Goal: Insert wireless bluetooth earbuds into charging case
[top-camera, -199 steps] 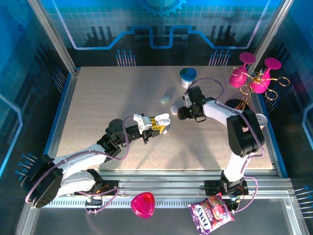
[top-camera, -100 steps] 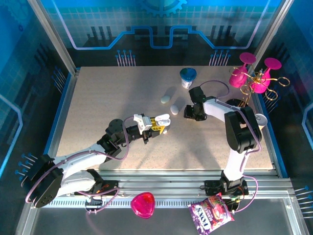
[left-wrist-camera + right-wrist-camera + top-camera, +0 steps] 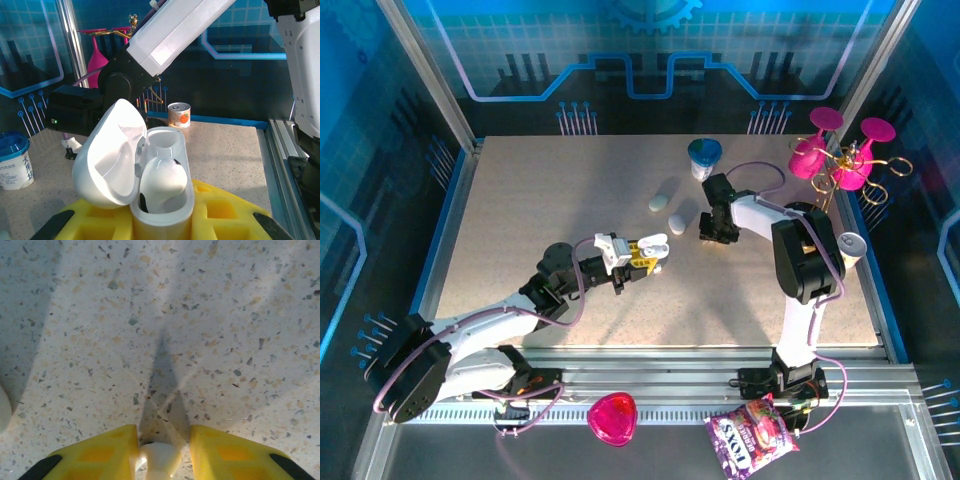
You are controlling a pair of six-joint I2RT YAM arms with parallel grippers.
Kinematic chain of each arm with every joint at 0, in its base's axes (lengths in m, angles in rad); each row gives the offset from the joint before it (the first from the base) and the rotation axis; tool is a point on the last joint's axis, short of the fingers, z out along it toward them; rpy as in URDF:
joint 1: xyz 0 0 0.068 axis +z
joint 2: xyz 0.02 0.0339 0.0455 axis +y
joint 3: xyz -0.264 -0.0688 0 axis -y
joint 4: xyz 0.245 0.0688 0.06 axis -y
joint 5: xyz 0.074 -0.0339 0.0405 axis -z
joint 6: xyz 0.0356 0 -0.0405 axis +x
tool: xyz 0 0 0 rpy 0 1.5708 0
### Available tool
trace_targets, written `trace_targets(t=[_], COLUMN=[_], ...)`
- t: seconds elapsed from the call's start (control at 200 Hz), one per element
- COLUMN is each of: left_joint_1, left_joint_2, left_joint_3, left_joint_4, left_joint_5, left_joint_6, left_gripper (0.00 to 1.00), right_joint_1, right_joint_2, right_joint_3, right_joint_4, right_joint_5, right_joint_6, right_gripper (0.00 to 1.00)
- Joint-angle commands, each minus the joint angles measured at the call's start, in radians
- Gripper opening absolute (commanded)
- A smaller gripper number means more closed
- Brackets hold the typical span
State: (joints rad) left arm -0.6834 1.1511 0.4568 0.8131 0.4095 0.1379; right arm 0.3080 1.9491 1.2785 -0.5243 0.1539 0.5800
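my left gripper (image 3: 650, 250) clamps the open charging case (image 3: 162, 145); my right gripper (image 3: 162, 440) pinches an earbud (image 3: 159, 460) over the table (image 3: 200, 315).

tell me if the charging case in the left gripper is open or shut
Open: the charging case held by the left gripper has its lid swung back, with one earbud seated inside.

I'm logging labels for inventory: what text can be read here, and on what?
"SXOL", as it appears, on the purple snack bag.
The blue-lidded cup: dark characters, too blurred to read.
The small can: print too small to read.
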Motion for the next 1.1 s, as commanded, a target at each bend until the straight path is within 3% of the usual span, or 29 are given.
trace_targets(t=[0.0,0.36,0.73,0.901,1.096], left_joint_1=[0.000,0.001,0.000,0.000,-0.001], left_joint_2=[0.003,-0.001,-0.007,0.001,-0.001], left_joint_3=[0.008,-0.001,-0.010,-0.005,-0.003], left_joint_4=[0.033,0.030,0.033,0.040,0.037], left_joint_5=[0.026,0.019,0.018,0.023,0.023], left_joint_6=[0.011,0.014,0.008,0.003,0.002], left_gripper=[0.16,0.16,0.16,0.16,0.16], right_joint_1=[0.005,0.039,0.117,0.089,0.037], right_joint_2=[0.033,-0.065,-0.212,-0.247,-0.171], right_joint_3=[0.030,-0.022,-0.191,-0.220,-0.157], right_joint_4=[-0.031,-0.045,-0.027,0.029,0.042], right_joint_5=[-0.001,-0.012,-0.028,-0.021,-0.053], right_joint_6=[-0.002,-0.023,-0.009,-0.001,0.033], right_gripper=[0.30,0.24,0.27,0.31,0.30])
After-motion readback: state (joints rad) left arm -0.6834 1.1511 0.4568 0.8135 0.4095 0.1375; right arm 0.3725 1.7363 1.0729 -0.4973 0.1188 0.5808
